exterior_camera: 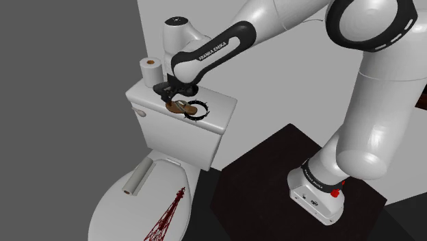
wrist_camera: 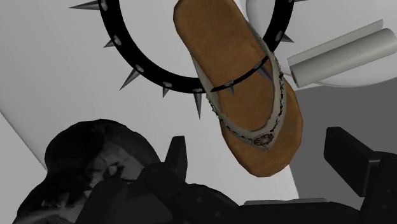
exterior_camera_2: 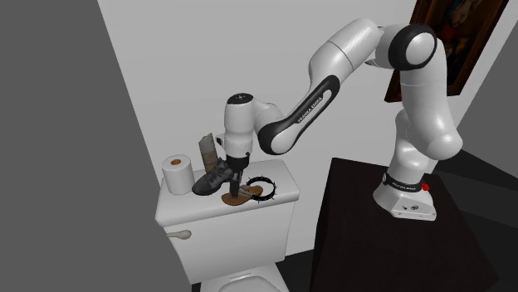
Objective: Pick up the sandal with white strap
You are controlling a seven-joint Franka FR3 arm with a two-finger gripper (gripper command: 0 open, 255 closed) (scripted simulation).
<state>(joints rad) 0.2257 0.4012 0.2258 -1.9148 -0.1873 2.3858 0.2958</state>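
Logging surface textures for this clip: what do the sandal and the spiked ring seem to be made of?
Sandal: matte brown footbed, faintly mottled, like leather or suede, possibly cork. Its strap: off-white with dark stitching, probably fabric or leather. Spiked ring: smooth black band, leather or plastic; its grey pointed spikes look metallic.

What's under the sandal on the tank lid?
The sandal lies across a spiked black ring, on the white tank lid. The ring's stretch beneath the sole is covered, bar a thin black line.
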